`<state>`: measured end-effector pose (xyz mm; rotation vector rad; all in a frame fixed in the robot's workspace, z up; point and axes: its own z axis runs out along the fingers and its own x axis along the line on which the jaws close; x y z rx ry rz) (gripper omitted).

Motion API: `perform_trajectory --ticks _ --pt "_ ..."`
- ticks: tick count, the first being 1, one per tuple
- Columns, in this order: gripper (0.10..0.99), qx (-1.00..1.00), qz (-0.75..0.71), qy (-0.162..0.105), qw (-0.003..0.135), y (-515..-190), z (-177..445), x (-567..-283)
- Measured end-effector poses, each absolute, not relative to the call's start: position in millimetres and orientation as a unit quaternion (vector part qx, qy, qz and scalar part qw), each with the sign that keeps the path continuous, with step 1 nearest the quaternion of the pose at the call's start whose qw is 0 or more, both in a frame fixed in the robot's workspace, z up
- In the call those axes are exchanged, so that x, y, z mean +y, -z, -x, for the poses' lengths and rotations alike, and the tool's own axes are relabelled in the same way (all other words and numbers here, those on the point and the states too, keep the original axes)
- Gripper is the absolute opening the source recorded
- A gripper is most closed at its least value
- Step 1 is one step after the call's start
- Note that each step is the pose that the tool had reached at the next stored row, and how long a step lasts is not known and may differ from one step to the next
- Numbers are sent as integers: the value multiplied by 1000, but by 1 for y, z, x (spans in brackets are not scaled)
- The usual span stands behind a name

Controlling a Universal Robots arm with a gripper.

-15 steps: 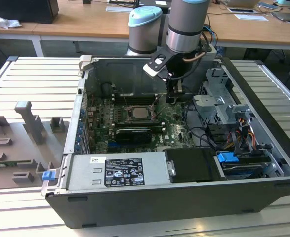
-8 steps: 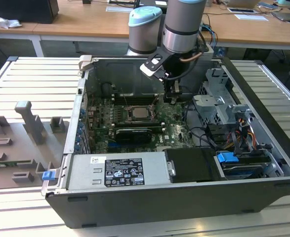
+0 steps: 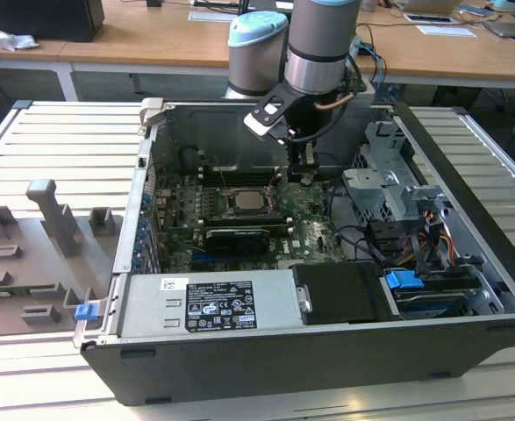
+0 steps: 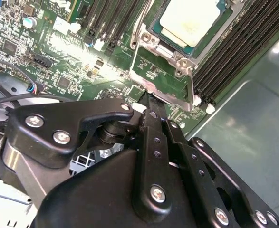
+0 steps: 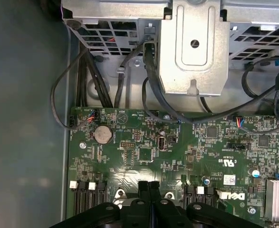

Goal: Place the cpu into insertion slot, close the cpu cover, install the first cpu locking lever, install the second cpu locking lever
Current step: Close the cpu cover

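Nearest in the exterior view, we see a grey metal power-supply box with a white label (image 3: pixel 209 303). It sits along the front wall of an open black computer case (image 3: pixel 468 351), which lies on a pale slatted tabletop (image 3: pixel 55 140). Behind the box is the green circuit board (image 3: pixel 305 232), carrying a long black vented card (image 3: pixel 237 239).

Just beyond the card, the small square cpu with its pale silver face (image 3: pixel 244 202) sits in the square metal-rimmed insertion slot (image 4: pixel 186 66). The thin shiny metal cpu cover (image 4: pixel 153 40) stands open beside it, and a thin wire locking lever (image 4: pixel 138 26) runs beside the cover.

The black gripper (image 3: pixel 305 174) hangs just beside the slot, on the exterior view's right. In the first wrist view its jaws are together with no gap showing. We cannot tell whether anything thin is pinched between them.

We judge the cpu light, stiff and fragile, best held by its edges. The lever looks springy, best taken at its free end.

Farthest back stand wooden tabletops (image 3: pixel 152 39).
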<state>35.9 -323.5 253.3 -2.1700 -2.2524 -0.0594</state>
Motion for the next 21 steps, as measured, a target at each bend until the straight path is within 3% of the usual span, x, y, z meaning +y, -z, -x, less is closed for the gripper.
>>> perform_trajectory --ticks 21 --pt "106 -720 694 19 7 -253 -24 -323"
